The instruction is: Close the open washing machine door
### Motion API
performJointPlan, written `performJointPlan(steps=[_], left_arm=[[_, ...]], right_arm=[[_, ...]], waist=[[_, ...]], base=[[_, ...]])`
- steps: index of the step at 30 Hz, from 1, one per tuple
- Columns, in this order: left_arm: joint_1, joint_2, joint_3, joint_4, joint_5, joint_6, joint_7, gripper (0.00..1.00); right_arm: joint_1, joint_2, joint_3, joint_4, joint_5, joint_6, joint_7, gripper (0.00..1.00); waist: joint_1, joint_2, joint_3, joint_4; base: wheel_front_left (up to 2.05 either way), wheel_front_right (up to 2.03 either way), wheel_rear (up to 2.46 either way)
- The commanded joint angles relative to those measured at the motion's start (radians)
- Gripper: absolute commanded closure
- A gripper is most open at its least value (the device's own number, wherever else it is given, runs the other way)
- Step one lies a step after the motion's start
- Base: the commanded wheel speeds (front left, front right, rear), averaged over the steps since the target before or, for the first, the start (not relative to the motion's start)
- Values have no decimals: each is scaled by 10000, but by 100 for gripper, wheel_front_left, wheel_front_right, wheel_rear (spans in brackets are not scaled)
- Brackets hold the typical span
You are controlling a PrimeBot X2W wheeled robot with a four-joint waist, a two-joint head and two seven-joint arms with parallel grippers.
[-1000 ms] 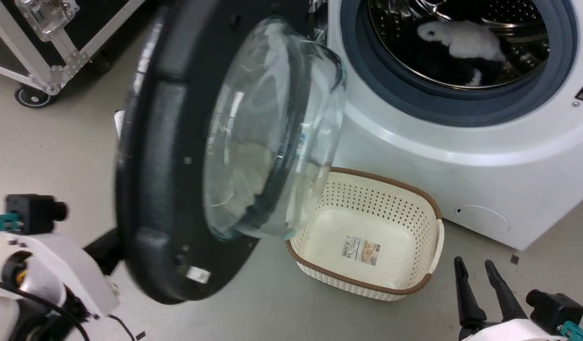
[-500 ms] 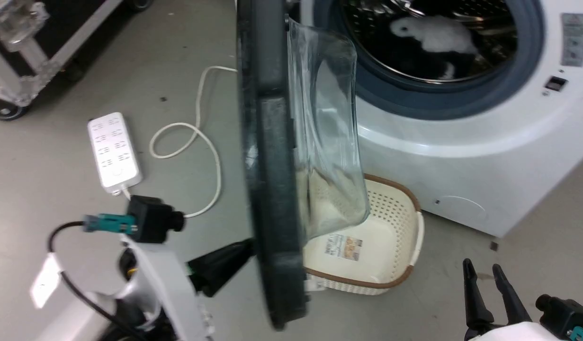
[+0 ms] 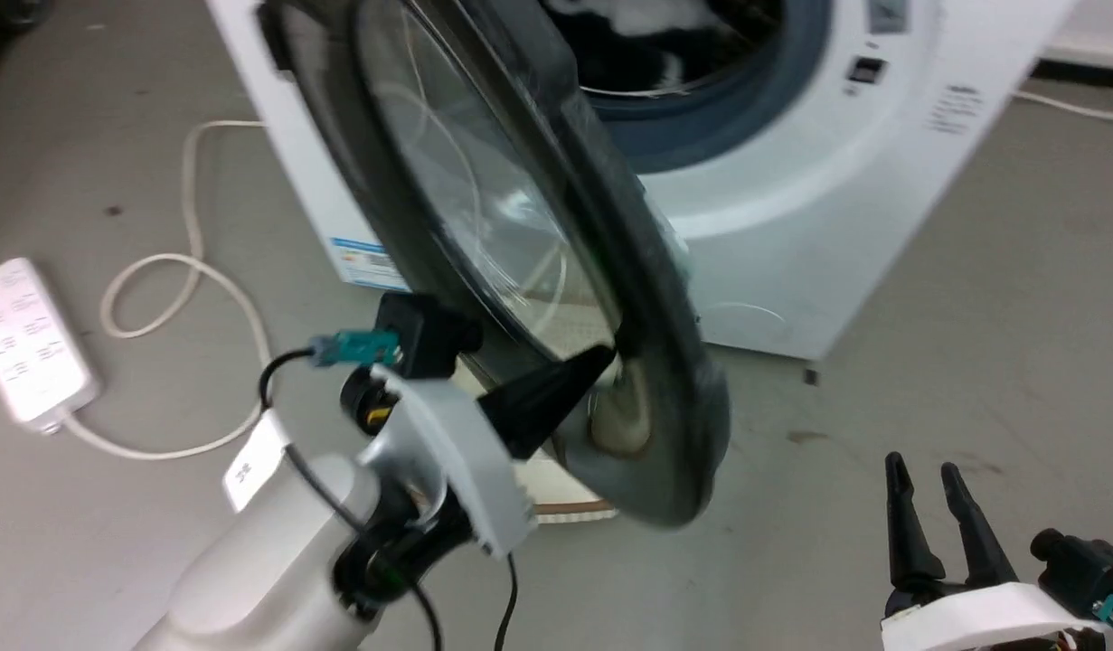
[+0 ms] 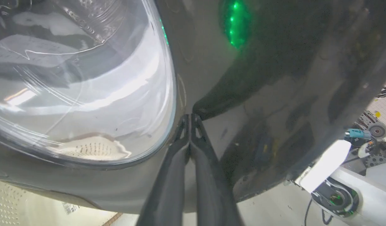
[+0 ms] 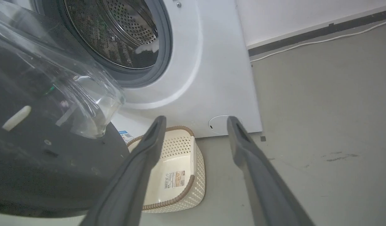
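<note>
Writing on the blue sticker [image 3: 363, 259] was too blurry to read. Left pincer [image 3: 601, 359], pinched tight, touched the washing machine door [image 3: 484, 199]; right pincer [image 3: 922, 466] stood wide, empty.

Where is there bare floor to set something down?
Bare floor lies right of the washing machine, beyond the right gripper. Crowded: the basket under the washing machine door, the power strip and cable to its left.
</note>
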Motion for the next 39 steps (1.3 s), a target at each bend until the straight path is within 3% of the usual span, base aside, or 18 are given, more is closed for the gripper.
performJointPlan(steps=[1,15,25,30,34,39], left_arm=[[-309,-186,-78,180,126,-44,-147,100],[-3300,-1910,-257,3989,1923,419,-1357,100],[-4070,-2699,-31,5828,2166,517,-2710,100],[-3854,-2546,87,5771,2676,815,-3977,100],[-3383,-1999,411,5285,3514,1553,-4389,100],[-2030,-1202,1541,3559,4702,2398,-4427,100]], right_arm=[[-151,-6,10,-61,79,10,-44,0],[-330,-6,245,-229,590,10,-44,0],[-291,-6,147,-145,599,10,-44,0],[-47,-6,8,-59,392,10,-44,0],[137,-6,-112,-41,197,10,-44,0],[314,-6,-238,-201,-50,10,-44,0]], waist=[[-1,0,370,-627],[-1,0,1219,-2122],[-1,0,782,-1970],[-1,0,36,-1429],[-1,0,-541,-1022],[-1,0,-1007,-676]], base=[[0,0,0],[0,0,0],[0,0,0],[0,0,0],[0,0,0],[0,0,0]])
